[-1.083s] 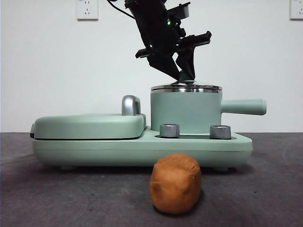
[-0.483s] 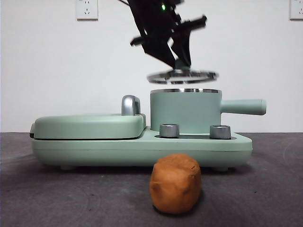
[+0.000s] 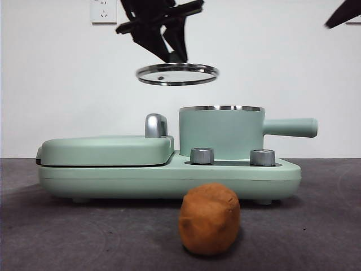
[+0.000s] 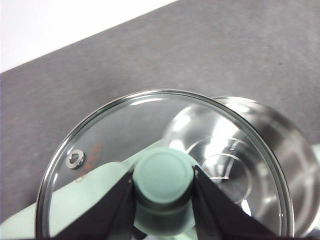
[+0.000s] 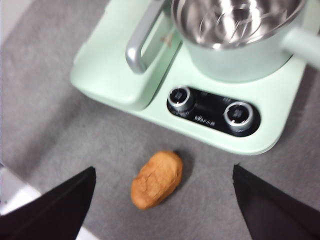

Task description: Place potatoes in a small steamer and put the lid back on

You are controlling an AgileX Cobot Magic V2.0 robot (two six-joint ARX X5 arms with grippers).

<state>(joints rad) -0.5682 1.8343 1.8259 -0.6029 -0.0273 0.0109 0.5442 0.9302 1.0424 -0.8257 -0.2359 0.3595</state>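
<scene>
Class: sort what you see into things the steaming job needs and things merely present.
Needed: potato; small steamer, open; lid, held aloft by left gripper; right gripper, open, high and to the right of the potato.
Merely present: griddle cover; two control knobs; wall sockets.

The small steamer (image 3: 221, 132) sits on the right half of the cooker base (image 3: 169, 176), with the griddle plate (image 3: 105, 150) to its left and two dials (image 3: 202, 156) in front of it (its handle (image 3: 290, 127) points out to the right). The lid (image 3: 177, 74) hangs in the air above and a little left of the open pot, held by its knob (image 4: 164, 173) in the left gripper (image 4: 163, 187), clear of the rim. The potato (image 3: 209, 219) lies on the table (image 3: 316, 226) in front of the base, below the dials, and the right gripper (image 5: 162, 200) hovers high and to the right of it, apart from it.
</scene>
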